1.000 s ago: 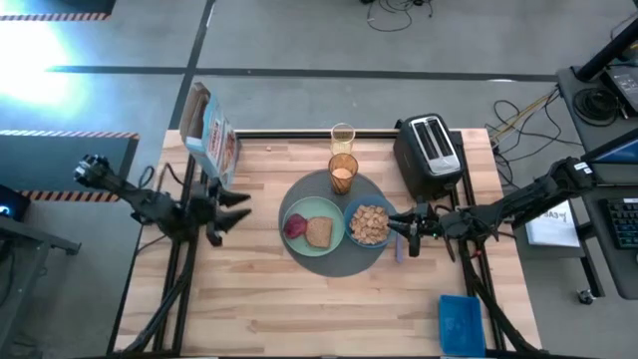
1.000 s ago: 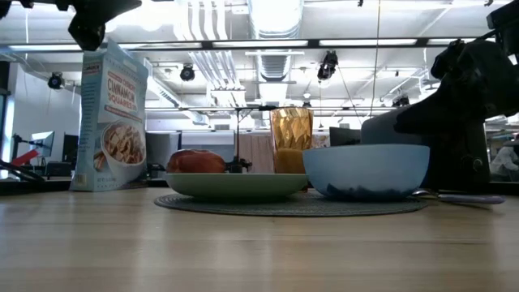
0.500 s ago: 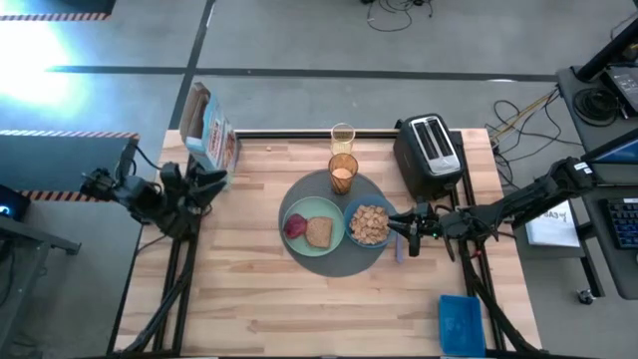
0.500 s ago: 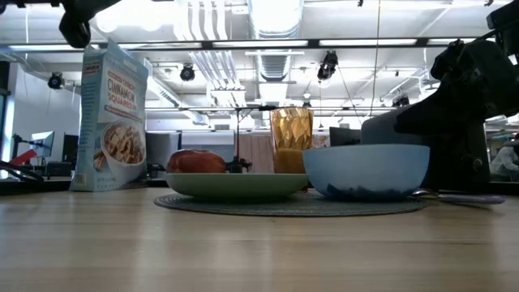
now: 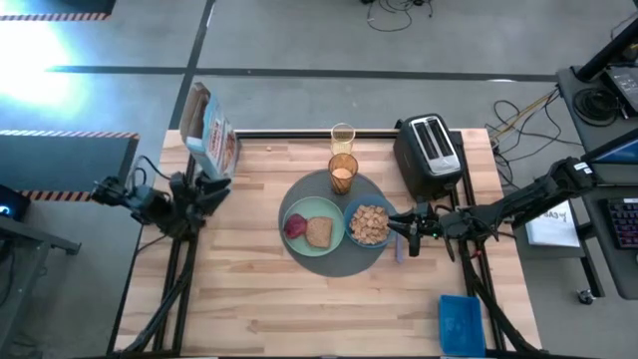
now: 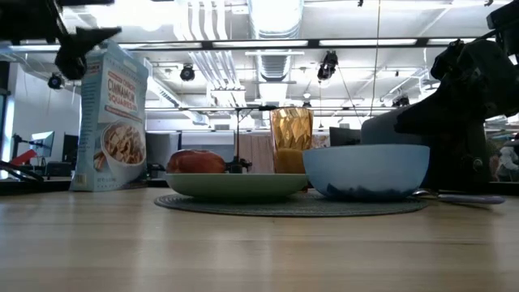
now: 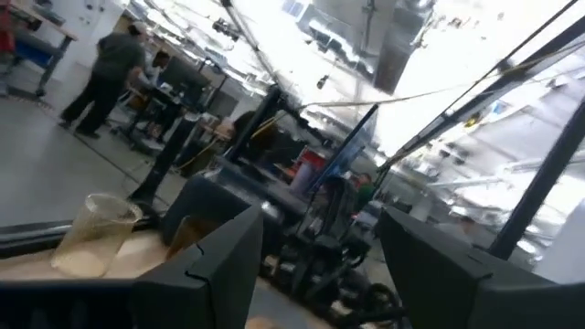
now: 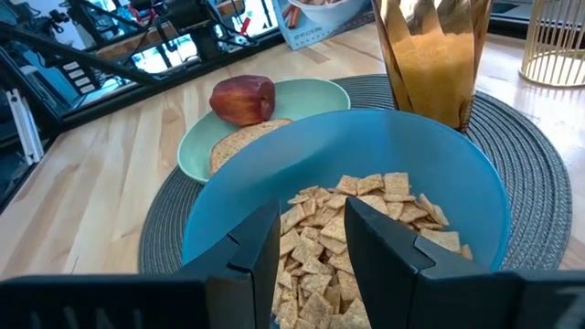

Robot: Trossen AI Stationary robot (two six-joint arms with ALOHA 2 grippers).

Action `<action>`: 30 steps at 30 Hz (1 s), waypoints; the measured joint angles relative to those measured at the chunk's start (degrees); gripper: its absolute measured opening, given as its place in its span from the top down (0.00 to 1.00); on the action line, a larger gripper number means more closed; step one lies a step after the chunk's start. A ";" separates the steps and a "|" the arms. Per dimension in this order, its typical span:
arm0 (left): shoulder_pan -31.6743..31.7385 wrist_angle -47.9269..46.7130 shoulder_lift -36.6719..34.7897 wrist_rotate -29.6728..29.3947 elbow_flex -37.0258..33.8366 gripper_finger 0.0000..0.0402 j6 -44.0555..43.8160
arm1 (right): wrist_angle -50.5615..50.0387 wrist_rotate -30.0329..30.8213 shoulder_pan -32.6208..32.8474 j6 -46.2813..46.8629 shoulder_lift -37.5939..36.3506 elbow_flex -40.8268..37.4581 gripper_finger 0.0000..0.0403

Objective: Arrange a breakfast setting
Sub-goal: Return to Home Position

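Two tools, both empty. Left tool (image 5: 217,187) hangs at the wooden surface's (image 5: 259,299) left edge beside the cereal box (image 5: 209,135), fingers half open. Right tool (image 5: 401,227) sits just beside the blue bowl (image 5: 346,223) of cereal squares (image 5: 370,223), fingers narrowly parted. Centre: dark-grey mat (image 5: 334,267) carries the bowl, a pale green plate (image 5: 311,205) with toast slice (image 5: 319,232) and red apple (image 5: 296,226), and an amber glass (image 5: 342,172). Toaster (image 5: 429,155) near the right tool. Open workshop beyond.

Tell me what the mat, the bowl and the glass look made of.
Mat: dark-grey woven cord, judging by its ribbed concentric rings.
Bowl: smooth, satin blue, likely plastic or glazed ceramic; cannot tell which.
Glass: glossy, translucent amber with facets, either glass or clear plastic.
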 joint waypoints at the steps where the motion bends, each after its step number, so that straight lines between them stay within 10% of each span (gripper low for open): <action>1: -0.02 0.19 0.00 -0.27 -1.09 0.49 0.00 | 0.02 0.00 -0.01 0.00 0.00 0.00 0.72; 30: -0.06 -10.96 0.50 -1.17 -6.70 0.49 0.22 | 0.04 -0.02 -0.01 0.00 -0.04 0.76 0.72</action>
